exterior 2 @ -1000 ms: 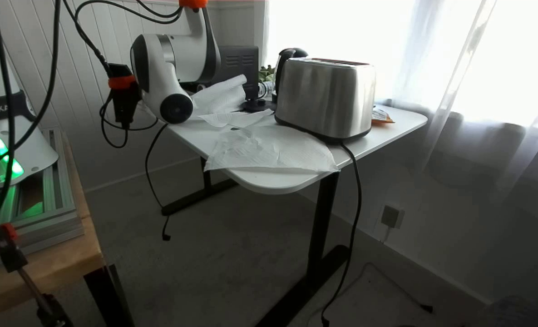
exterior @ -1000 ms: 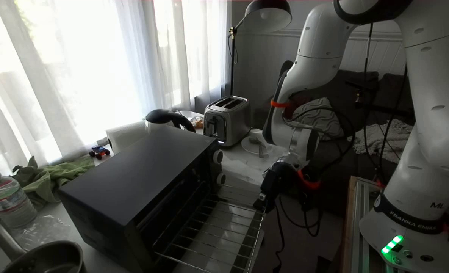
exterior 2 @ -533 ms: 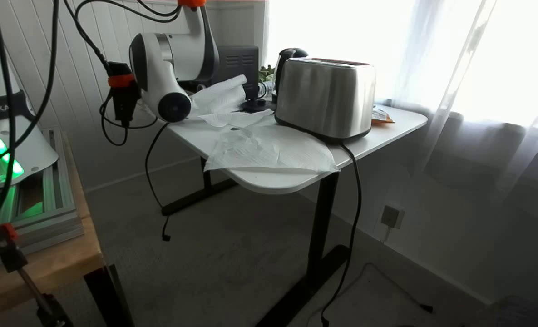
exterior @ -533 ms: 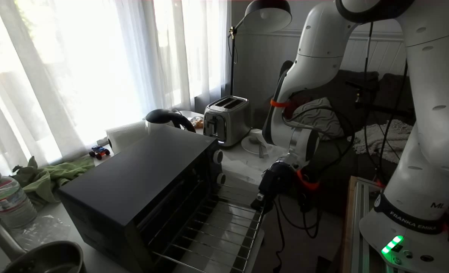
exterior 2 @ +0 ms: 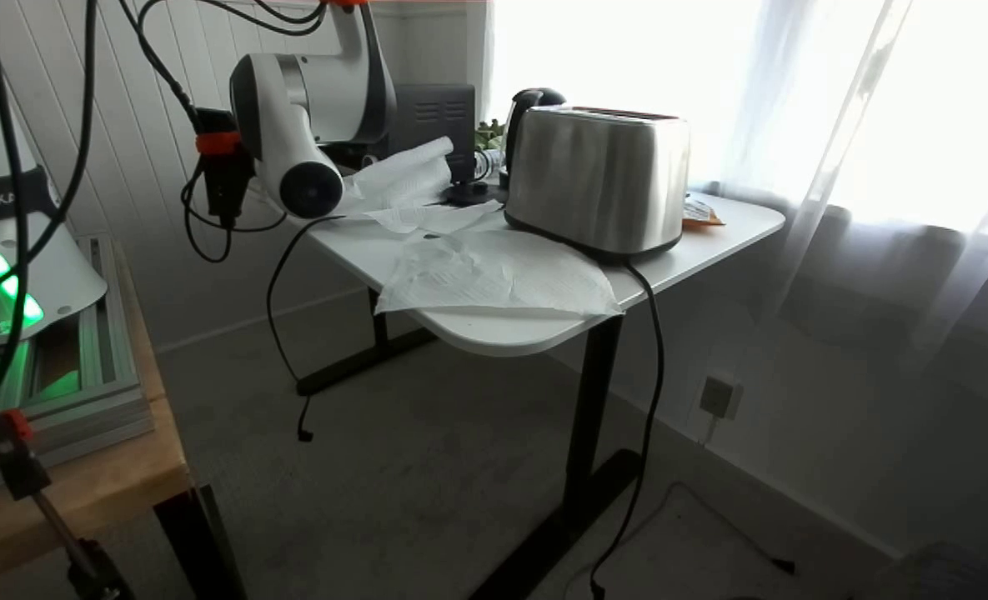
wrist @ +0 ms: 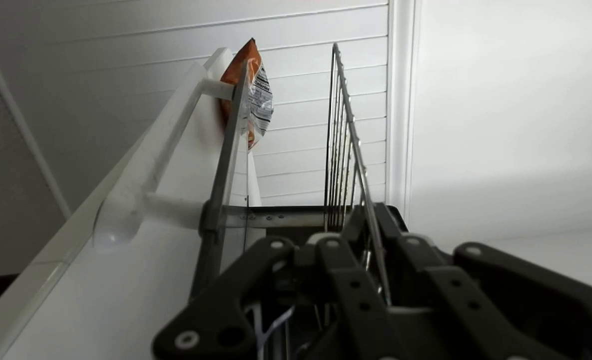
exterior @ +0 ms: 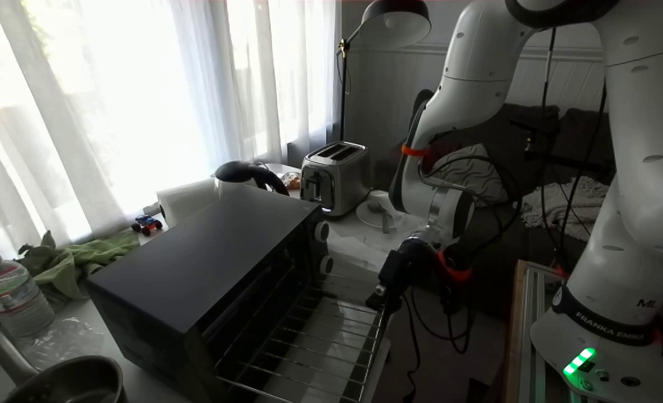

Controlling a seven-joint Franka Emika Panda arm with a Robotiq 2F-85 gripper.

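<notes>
- Nearest, low and right of centre in the wrist view, the hand (wrist: 371, 220) is closed, gripping the edge of the wire rack (wrist: 360, 160).
- The rack juts from the oven (exterior: 205, 257) toward the bottom centre of an exterior view. The hold sits near the upper end of that edge, so the far side could lag and bind: best to move it slowly, straight in line with the opening, without twisting the hand.
- Left of the rack in the wrist view, the glass door (wrist: 226, 165) lies folded down with its handle (wrist: 151, 155), apart from the rack; keeping the rack level should spare the glass a knock.
- Knobs (exterior: 321, 231) sit at the oven's right end in an exterior view, and the hand would do well to give them room.
- Farther off, on the table (exterior 2: 527, 337), the toaster (exterior 2: 598, 179) stands beside a crumpled paper sheet (exterior 2: 494, 267), right of centre.
</notes>
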